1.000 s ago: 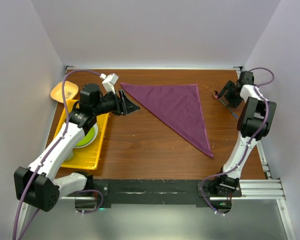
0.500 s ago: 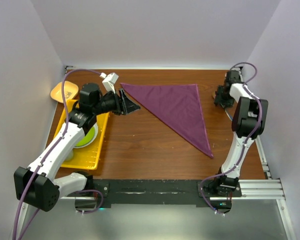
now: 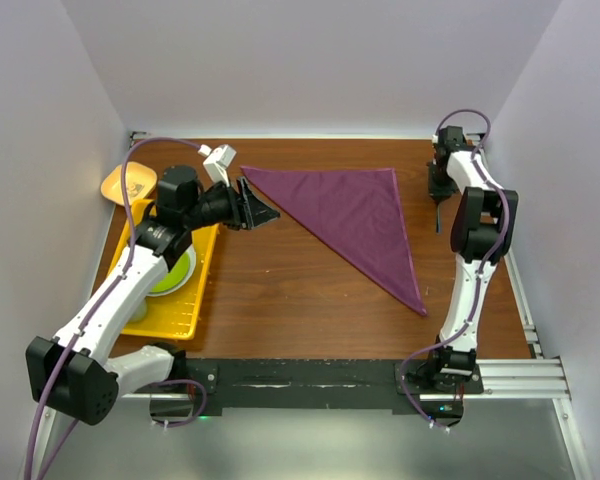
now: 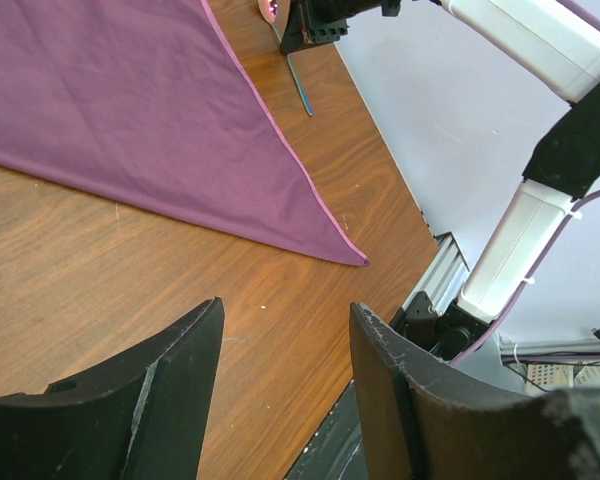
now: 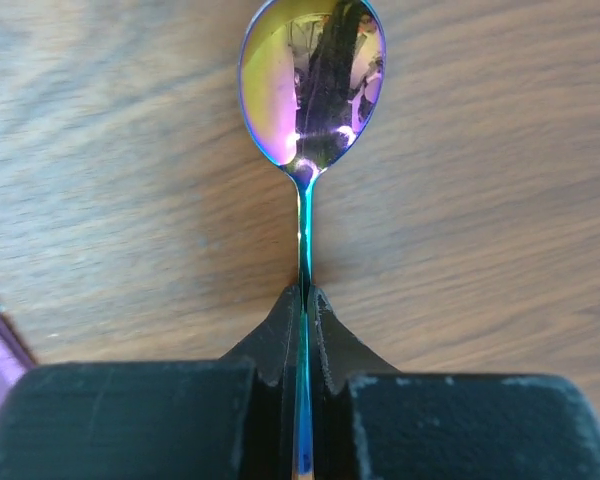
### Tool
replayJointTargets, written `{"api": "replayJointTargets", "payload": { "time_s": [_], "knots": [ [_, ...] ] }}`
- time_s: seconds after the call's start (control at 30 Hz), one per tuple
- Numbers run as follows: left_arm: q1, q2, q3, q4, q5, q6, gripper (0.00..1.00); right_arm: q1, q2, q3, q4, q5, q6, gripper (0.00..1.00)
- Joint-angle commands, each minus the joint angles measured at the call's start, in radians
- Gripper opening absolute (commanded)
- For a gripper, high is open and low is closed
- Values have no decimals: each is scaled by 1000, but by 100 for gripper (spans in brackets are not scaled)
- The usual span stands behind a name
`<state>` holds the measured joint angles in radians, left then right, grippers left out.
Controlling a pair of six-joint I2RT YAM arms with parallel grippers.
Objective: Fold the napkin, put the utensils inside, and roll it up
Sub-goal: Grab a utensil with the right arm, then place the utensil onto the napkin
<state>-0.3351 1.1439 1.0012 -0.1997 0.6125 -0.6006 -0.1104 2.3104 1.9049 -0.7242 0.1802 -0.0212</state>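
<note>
I see the brown wooden table (image 3: 280, 290) filling the middle of the overhead view; my left arm (image 3: 110, 290) climbs from the lower left corner toward upper centre, and my right arm (image 3: 475, 270) stands tall along the right side, its wrist up near the top right corner of the wood; the napkin (image 3: 355, 215) lies flat in the upper centre of that view as a plum triangle, its straight top edge along the far side and one long point running down toward the lower right; a yellow tray (image 3: 170, 325) sits at the left edge of the table, partly under my left arm; a green plate (image 3: 180, 270) lies inside it; a small orange dish (image 3: 130, 183) rests just beyond the tray, in the upper left; the left gripper (image 3: 265, 212) hangs just beside the napkin's left corner, its fingers (image 4: 180, 380) spread apart with nothing between them and bare wood showing through the gap; the right gripper (image 5: 302, 305) is pinched tight on the thin neck of an iridescent spoon (image 5: 312, 80), whose bowl shows at the top centre of the right wrist view over the wood; I cannot tell whether the bowl touches the table.
</note>
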Motion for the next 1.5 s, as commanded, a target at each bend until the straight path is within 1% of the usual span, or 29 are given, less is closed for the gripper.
{"api": "replayJointTargets", "payload": {
  "time_s": [0.0, 0.1, 0.23, 0.27, 0.33, 0.37, 0.43, 0.47, 0.6, 0.73, 0.87, 1.03, 1.37, 1.47],
  "knots": [
    [-4, -33, 45, 5, -16, -1, 58, 35, -37, 52, -80, 107, -25, 0],
    [-2, -39, 33, 2, -34, -8, 59, 136, -109, 52, -67, 128, -63, 0],
    [17, -56, 11, -12, -65, -7, 58, 279, -112, 118, -139, 134, -181, 0],
    [22, -62, 7, -17, -69, -5, 58, 340, -111, 128, -150, 169, -193, 0],
    [47, -75, -6, -20, -74, -5, 58, 394, -111, 146, -172, 180, -236, 0],
    [54, -78, -9, -21, -76, -5, 58, 444, -111, 151, -173, 170, -250, 0],
    [73, -82, -12, -30, -76, -4, 58, 488, -97, 167, -185, 148, -275, 0],
    [77, -85, -10, -33, -76, -4, 58, 526, -91, 178, -201, 125, -286, 0],
    [84, -90, -10, -40, -82, -4, 58, 612, -72, 166, -187, 6, -333, 0],
    [84, -92, -18, -40, -89, -5, 58, 641, -57, 135, -176, -99, -333, 0],
    [84, -92, -32, -27, -89, -11, 58, 649, -87, 73, -137, -125, -333, 0],
    [84, -82, -35, -18, -86, -13, 58, 647, -112, 7, -138, -169, -329, 0],
    [84, -84, -36, -17, -80, -8, 58, 649, -192, -148, -46, -177, -283, 0],
    [84, -82, -35, -14, -77, -10, 58, 652, -220, -156, -32, -198, -269, 0]
  ]
}}
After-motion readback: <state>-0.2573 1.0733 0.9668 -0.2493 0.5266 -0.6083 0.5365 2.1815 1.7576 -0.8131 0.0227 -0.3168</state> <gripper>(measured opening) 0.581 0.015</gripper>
